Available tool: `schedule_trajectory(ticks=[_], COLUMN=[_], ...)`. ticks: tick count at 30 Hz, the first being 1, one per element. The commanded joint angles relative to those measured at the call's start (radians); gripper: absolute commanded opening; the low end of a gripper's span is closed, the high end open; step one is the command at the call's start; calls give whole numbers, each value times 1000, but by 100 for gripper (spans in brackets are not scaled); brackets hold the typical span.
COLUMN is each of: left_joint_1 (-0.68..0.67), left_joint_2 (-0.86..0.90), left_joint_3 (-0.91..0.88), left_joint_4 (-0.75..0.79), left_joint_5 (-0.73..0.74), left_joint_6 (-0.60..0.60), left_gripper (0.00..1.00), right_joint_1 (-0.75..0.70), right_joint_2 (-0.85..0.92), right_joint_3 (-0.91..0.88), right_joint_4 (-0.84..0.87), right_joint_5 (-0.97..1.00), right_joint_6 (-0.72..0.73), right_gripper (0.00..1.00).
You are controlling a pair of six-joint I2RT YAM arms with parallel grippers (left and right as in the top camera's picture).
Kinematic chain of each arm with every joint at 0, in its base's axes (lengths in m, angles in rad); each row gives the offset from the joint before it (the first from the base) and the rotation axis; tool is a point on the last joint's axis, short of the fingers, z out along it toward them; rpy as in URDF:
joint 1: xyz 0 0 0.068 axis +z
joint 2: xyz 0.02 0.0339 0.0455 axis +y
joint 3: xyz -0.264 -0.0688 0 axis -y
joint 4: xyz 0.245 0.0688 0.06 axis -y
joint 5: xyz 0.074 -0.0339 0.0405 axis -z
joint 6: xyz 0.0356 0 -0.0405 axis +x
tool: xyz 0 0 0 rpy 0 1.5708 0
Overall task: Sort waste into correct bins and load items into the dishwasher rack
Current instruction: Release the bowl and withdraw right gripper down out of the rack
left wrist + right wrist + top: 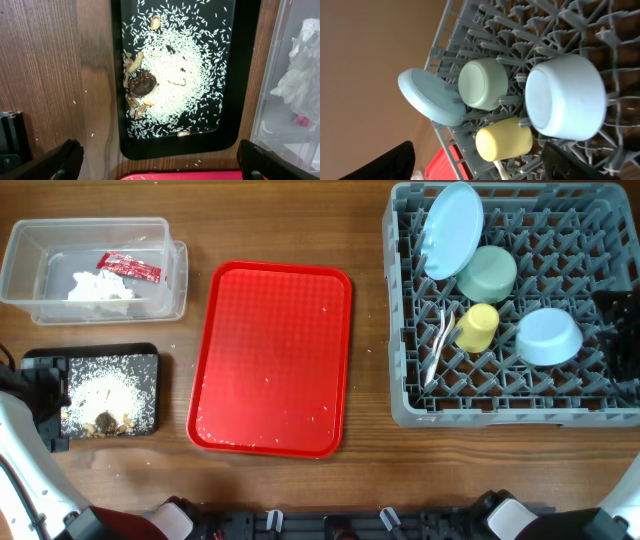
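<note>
- The sorting looks done: tissue (98, 288) and sachet (128, 268) lie in the clear tub (30, 240) at 10 o'clock, and the scraps (141, 84) in the black tray (116, 75) at 8 o'clock.
- Plate (452, 230), bowls, cup (478, 327) and cutlery (438, 345) sit in the rack (500, 412) at 2 o'clock.
- The left gripper (160, 162) hovers over the black tray with its fingers apart and empty.
- The right gripper (482, 162) hovers over the rack, likewise apart.
- Next, probably the right gripper closing over the rack.

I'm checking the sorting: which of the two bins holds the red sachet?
The clear tub, with the red sachet beside white tissue; the black tray holds rice and brown scraps instead.
</note>
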Motion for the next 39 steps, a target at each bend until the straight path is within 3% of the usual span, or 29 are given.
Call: schedule_trajectory(ticks=[1, 2, 3, 5, 7, 10, 16, 21, 28, 32, 36, 38, 39], left_joint_1=[5, 5, 5, 5, 5, 5, 5, 5, 5, 5, 5, 5, 5], left_joint_2=[-1, -1, -1, -1, -1, -1, -1, -1, -1, -1, -1, -1, -1], left_joint_3=[10, 10, 10, 10, 10, 10, 10, 10, 10, 10, 10, 10, 10], left_joint_4=[0, 0, 0, 0, 0, 0, 0, 0, 0, 0, 0, 0, 0], left_joint_5=[-3, -3, -3, -3, -3, -3, -3, -3, -3, -3, -3, -3, -3], left_joint_6=[-2, -2, -2, -2, -2, -2, -2, -2, -2, -2, -2, -2, -2], left_gripper=[100, 100, 100, 100, 100, 100, 100, 100, 100, 100, 100, 100, 100], right_joint_1=[24, 35, 60, 120, 188, 278, 327, 327, 327, 327, 327, 330, 336], right_joint_2=[-11, -10, -7, 7, 35, 103, 272, 274, 263, 181, 13, -60, -88], right_joint_3=[6, 6, 6, 6, 5, 5, 6, 10, 24, 73, 82, 82, 82], right_joint_4=[-2, 0, 5, 19, 29, 60, 55, -43, -128, -208, -211, -227, -248], right_joint_5=[46, 47, 67, 133, 274, 454, 592, 757, 800, 692, 352, 167, 92], right_joint_6=[2, 2, 5, 8, 51, 91, 141, 197, 216, 184, -59, -215, -284], right_gripper=[80, 77, 68, 27, 5, 4, 4, 4, 4, 5, 6, 18, 31])
